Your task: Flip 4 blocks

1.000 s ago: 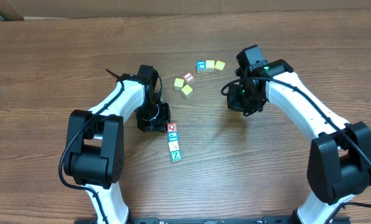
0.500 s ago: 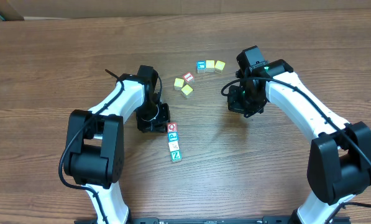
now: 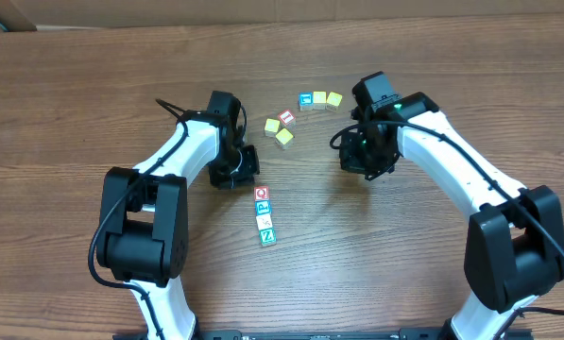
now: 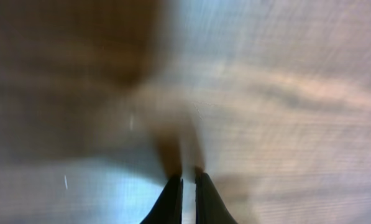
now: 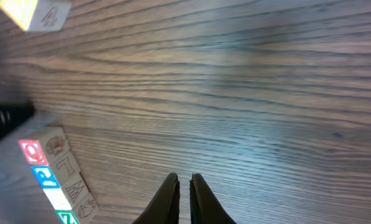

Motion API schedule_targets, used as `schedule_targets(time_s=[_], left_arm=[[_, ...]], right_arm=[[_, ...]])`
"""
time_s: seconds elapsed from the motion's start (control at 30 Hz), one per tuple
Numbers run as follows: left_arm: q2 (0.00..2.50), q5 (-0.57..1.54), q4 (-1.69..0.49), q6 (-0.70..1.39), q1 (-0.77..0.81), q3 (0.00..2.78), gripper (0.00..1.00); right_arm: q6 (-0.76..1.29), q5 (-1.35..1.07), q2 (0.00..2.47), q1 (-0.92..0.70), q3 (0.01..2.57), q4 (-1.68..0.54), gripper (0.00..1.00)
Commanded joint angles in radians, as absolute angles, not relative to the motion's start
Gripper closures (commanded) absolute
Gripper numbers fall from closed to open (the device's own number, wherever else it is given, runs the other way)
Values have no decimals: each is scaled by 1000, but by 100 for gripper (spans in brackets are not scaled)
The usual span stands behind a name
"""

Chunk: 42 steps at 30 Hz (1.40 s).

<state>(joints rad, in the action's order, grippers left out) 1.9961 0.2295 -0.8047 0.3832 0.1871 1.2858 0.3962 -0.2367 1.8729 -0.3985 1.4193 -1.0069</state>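
We are finding the blocks [image 3: 264, 215] lying just beside the left claw [image 3: 236, 176], well apart from the right claw [image 3: 361, 159]; both pinched together, empty.

Robot lab — left arm [image 3: 182, 149], right arm [image 3: 456, 162], wood-grain table [image 3: 64, 236].

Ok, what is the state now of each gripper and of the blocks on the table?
Left gripper: shut, holding nothing.
Right gripper: shut, holding nothing.
Four letter blocks: lying in one touching column, letters up, not gripped.
Other cubes: loose, scattered beyond the column, untouched.
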Motion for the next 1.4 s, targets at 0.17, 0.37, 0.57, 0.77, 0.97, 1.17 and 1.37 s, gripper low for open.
schedule_targets(time_s=[0.17,0.37,0.57,0.77,0.97,1.17,1.37], left_arm=[[2016,196,-773,412,177,1280,96],[2016,286,-807,404,177,1280,96],[2016,309,-828,397,177,1280,96],[2016,307,-871,396,177,1280,96],[2016,305,-889,397,177,1280,96],[2016,305,-894,397,177,1280,96],[2016,264,-878,398,171,1281,96]], right_arm=[[392,-255,1850,-424,1420,-998,90],[392,-256,1850,-424,1420,-997,90],[392,-256,1850,-424,1420,-997,90],[392,-256,1850,-424,1420,-997,90],[392,-256,1850,-424,1419,-998,90],[392,-256,1850,-424,1420,-1008,90],[393,-263,1850,-426,1420,-1009,90]])
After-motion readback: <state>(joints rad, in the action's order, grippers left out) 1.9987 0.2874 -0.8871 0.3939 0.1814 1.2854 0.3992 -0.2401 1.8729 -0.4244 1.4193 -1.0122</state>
